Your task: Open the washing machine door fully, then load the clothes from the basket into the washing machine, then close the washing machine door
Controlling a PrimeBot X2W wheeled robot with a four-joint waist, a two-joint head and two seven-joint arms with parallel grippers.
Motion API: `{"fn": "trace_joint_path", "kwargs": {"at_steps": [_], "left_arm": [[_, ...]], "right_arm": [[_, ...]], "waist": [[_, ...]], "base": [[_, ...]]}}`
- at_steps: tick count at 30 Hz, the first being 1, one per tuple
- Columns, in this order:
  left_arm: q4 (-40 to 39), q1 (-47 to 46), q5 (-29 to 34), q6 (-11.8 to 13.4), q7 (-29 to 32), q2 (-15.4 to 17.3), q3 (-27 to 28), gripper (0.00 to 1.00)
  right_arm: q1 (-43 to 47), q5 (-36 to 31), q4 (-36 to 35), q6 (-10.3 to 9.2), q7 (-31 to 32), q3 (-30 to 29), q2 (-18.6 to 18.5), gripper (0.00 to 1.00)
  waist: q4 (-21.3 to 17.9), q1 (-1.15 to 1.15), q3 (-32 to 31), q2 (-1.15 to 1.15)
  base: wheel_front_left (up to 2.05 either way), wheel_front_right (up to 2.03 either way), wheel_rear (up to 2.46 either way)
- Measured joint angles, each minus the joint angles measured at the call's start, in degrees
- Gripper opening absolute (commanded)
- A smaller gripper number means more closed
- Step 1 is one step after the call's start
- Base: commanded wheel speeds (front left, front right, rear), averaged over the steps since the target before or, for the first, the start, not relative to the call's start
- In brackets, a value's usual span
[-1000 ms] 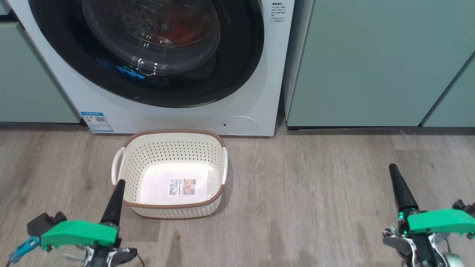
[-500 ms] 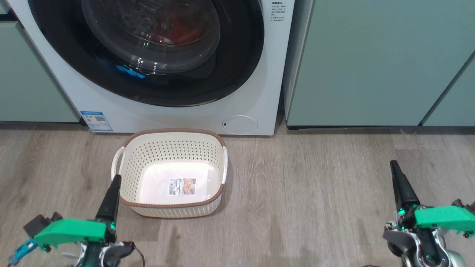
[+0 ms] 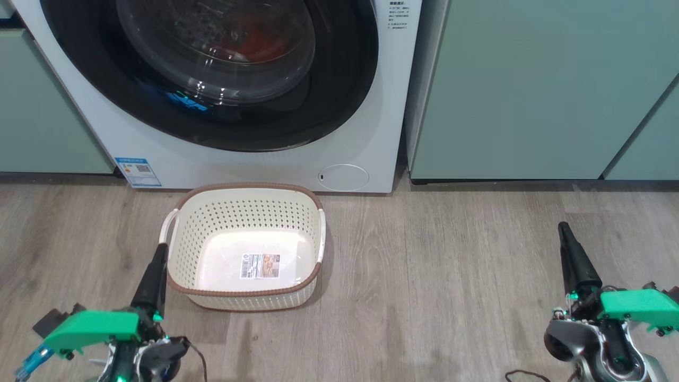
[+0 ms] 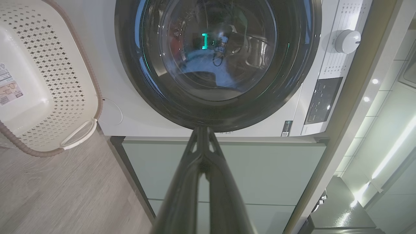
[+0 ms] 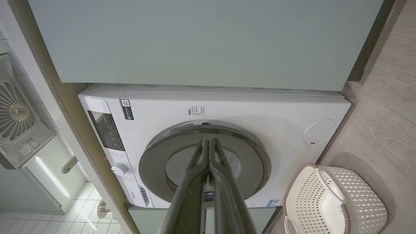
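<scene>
Basket (image 3: 249, 187) rim near left claw (image 3: 160, 248), open floor (image 3: 424, 276) toward right claw (image 3: 563, 227)

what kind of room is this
Probably a home laundry corner or kitchen: a front-loading washer built in between pale green cabinets, with an empty basket on the wood-look floor before it.

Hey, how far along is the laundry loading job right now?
Done, it seems: the basket is empty, the red clothes show behind the glass of the washing machine door, and that door sits shut. In hand: nothing; the left gripper and right gripper are shut, empty, low over the floor. Left: apparently nothing.
</scene>
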Motion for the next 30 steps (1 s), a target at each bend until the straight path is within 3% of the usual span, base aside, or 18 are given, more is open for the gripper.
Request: {"fn": "trace_joint_path", "kwargs": {"at_steps": [30], "left_arm": [[0.0, -0.5, 0.0, 0.0, 0.0, -0.1, 0.2, 0.0]], "right_arm": [[0.0, 0.0, 0.0, 0.0, 0.1, -0.2, 0.0, 0.0]], "waist": [[0.0, 0.0, 0.0, 0.0]], "base": [[0.0, 0.0, 0.0]]}}
